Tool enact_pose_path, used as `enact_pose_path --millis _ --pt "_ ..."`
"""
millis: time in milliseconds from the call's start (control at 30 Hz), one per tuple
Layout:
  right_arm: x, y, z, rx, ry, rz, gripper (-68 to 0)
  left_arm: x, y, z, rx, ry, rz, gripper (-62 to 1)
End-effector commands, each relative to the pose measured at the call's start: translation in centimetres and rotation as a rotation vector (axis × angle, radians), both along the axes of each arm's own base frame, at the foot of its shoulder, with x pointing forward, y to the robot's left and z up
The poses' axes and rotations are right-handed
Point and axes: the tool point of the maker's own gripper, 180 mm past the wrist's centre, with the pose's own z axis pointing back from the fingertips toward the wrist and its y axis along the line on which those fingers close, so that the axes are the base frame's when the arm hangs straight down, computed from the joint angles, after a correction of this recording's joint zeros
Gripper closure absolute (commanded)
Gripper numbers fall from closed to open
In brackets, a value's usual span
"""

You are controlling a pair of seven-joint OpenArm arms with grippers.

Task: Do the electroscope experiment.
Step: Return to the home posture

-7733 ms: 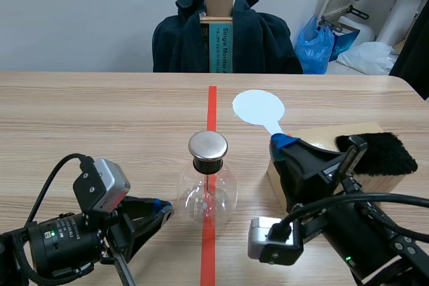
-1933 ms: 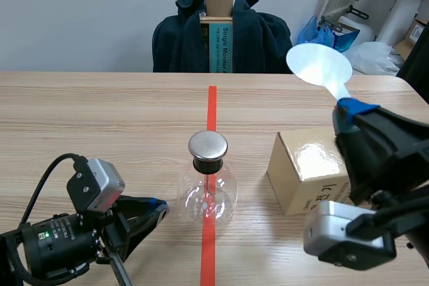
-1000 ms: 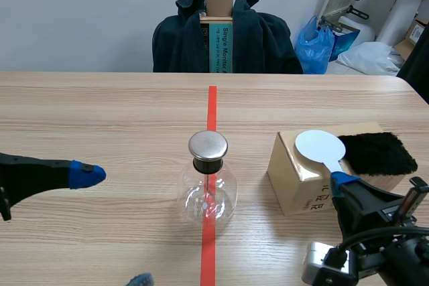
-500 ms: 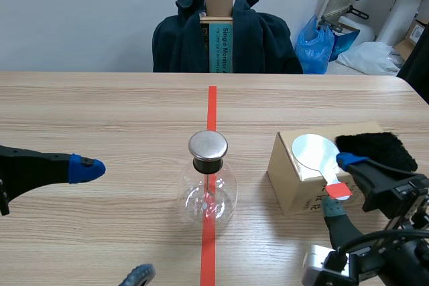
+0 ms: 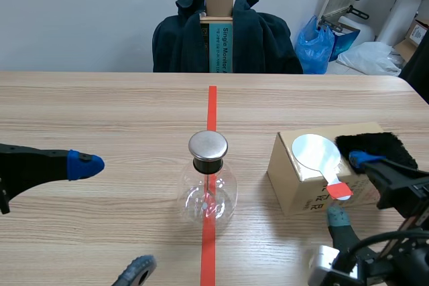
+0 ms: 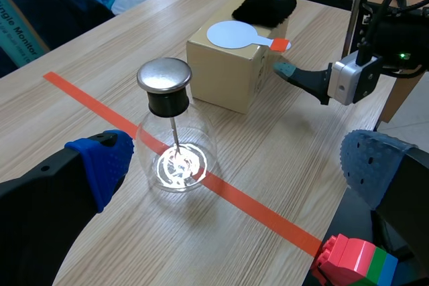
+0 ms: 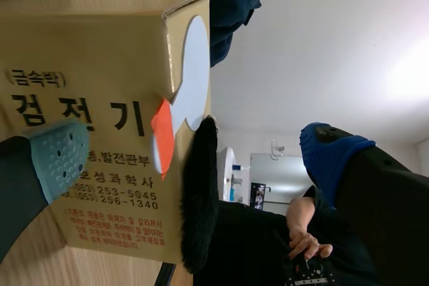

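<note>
The electroscope, a glass flask (image 5: pixel 208 192) with a metal cap (image 5: pixel 208 145), stands on the red tape line mid-table. To its right a cardboard box (image 5: pixel 298 182) carries a white disc paddle (image 5: pixel 316 154) with a red handle tip (image 5: pixel 340 190) and a black fur cloth (image 5: pixel 375 147). My right gripper (image 5: pixel 352 189) is open at the box's near side, its fingers either side of the red tip (image 7: pixel 163 135) without touching it. My left gripper (image 5: pixel 110 218) is open to the flask's left; the flask (image 6: pixel 175 159) lies between and ahead of its fingers.
A chair draped with a dark jacket (image 5: pixel 261 38) holds an upright carton (image 5: pixel 219 25) beyond the table's far edge. A blue bag (image 5: pixel 315 45) lies behind at the right. Coloured toy bricks (image 6: pixel 352 259) show under my left gripper.
My right gripper has opened and let go of the paddle, which now lies on the box. The right arm drew slightly back to the right. The left arm rose and opened its gripper.
</note>
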Motion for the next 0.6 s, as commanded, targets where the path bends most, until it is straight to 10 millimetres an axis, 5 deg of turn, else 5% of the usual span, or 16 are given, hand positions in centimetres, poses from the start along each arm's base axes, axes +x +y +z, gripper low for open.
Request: enact_pose_path --millis 0,167,333,567 --pt "-1.5 -0.2 0.8 0.010 -0.020 0.038 -65.3 0.1 -0.4 1.2 -0.039 -0.026 -0.003 -62.3" --pt "-4.3 -1.0 1.2 0.128 0.064 0.029 -65.3 0.1 -0.4 1.2 -0.039 -0.026 -0.003 -62.3" --pt "-5.3 -1.3 4.2 0.265 0.092 0.044 -65.3 0.1 -0.4 1.2 -0.039 -0.026 -0.003 -62.3" --pt "-1.5 -2.0 11.6 0.606 0.049 -0.031 -65.3 0.1 -0.4 1.2 -0.039 -0.026 -0.003 -62.3"
